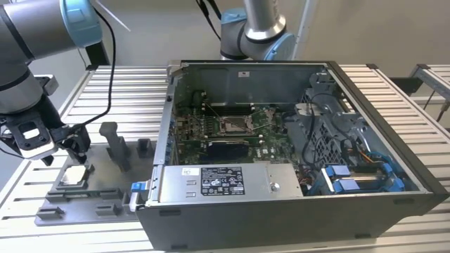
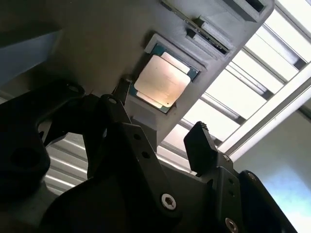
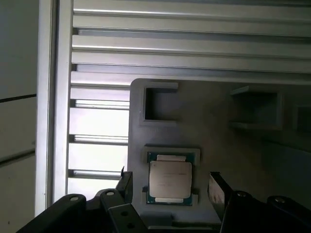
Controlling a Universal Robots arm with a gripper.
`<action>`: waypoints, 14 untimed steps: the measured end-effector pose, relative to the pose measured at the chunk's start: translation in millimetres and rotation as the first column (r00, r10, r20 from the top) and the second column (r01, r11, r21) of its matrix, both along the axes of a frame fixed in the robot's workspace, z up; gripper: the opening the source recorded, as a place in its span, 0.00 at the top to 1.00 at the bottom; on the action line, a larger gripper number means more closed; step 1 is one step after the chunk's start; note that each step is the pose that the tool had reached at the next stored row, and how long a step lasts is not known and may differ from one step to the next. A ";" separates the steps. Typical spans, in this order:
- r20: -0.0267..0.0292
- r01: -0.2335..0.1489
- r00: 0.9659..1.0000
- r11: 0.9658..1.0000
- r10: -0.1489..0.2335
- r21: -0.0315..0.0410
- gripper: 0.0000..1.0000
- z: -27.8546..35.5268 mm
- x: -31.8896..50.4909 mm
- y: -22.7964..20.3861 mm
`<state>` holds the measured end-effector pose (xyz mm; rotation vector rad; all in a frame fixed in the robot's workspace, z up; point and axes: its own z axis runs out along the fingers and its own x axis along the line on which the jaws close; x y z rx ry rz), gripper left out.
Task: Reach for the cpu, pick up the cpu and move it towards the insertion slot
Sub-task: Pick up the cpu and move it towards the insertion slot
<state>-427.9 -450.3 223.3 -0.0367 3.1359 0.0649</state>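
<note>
Nearest: one black two-fingered gripper (image 3: pixel 169 188), fingers spread apart on either side of the chip | one small square silver-topped cpu (image 3: pixel 169 180), lying flat, top up, no clear long axis, its print unreadable, seated in a recess of one grey plastic fixture block (image 3: pixel 218 145) | farther: one open dark computer case (image 1: pixel 281 221) with one white printed label (image 1: pixel 221 187) | inside: one metal-framed square insertion slot (image 1: pixel 232 124)
</note>
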 end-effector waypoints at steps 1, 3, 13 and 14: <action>0.000 0.000 1.000 1.000 0.000 0.000 0.00 -1.5 0.0 -0.5; 0.000 -0.001 1.000 1.000 0.001 0.001 0.00 -4.1 0.4 -1.7; 0.000 -0.010 1.000 1.000 0.010 0.002 0.00 -15.8 1.9 -6.5; 0.000 -0.011 1.000 1.000 0.011 0.002 0.00 -17.0 1.9 -7.0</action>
